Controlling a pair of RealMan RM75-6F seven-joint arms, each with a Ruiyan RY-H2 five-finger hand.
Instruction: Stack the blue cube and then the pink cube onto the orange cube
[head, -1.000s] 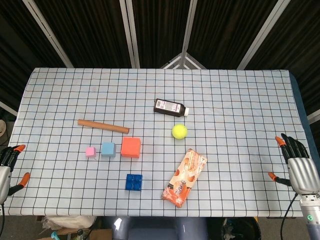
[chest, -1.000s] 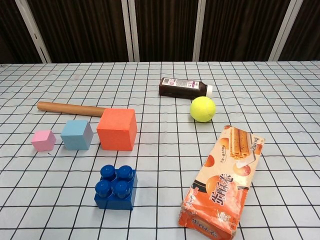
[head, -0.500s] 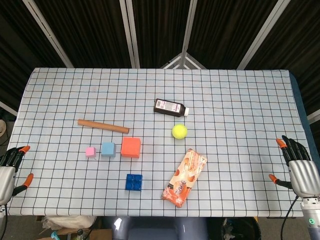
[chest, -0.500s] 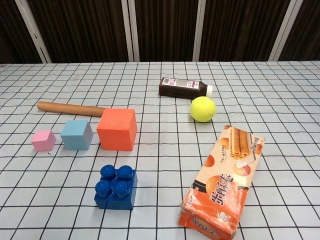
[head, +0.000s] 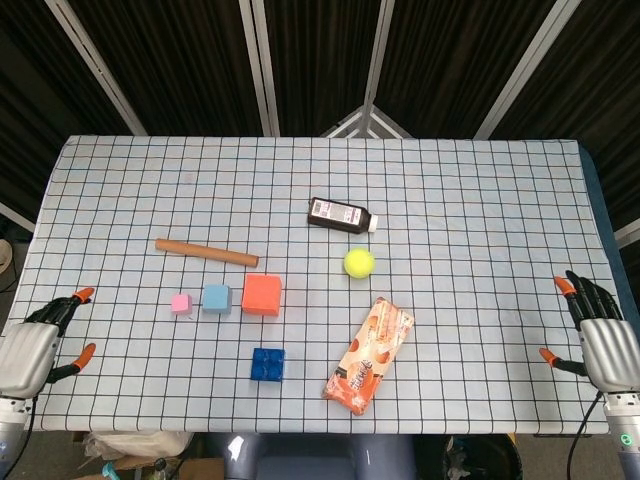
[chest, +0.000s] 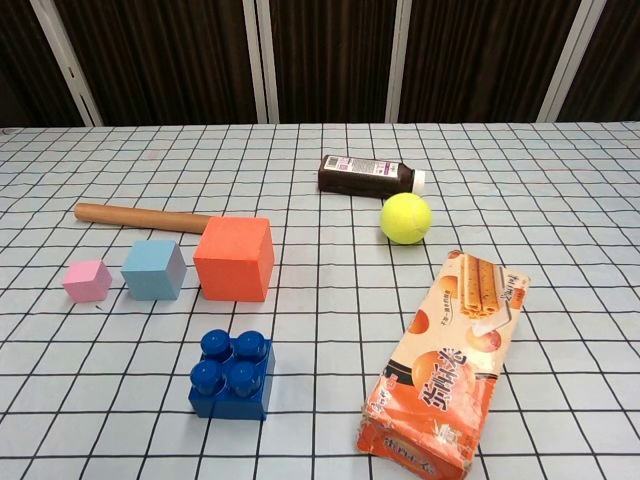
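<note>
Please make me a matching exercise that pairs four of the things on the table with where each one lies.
Things:
1. pink cube
2. tennis ball
3. blue toy brick
4. wooden rod

Places:
A. in front of the orange cube, nearer the robot
B. just beyond the blue cube, lying along the table
C. at the left end of the row of cubes
D. just in front of the lying dark bottle

Pairs: 1-C, 2-D, 3-A, 4-B
</note>
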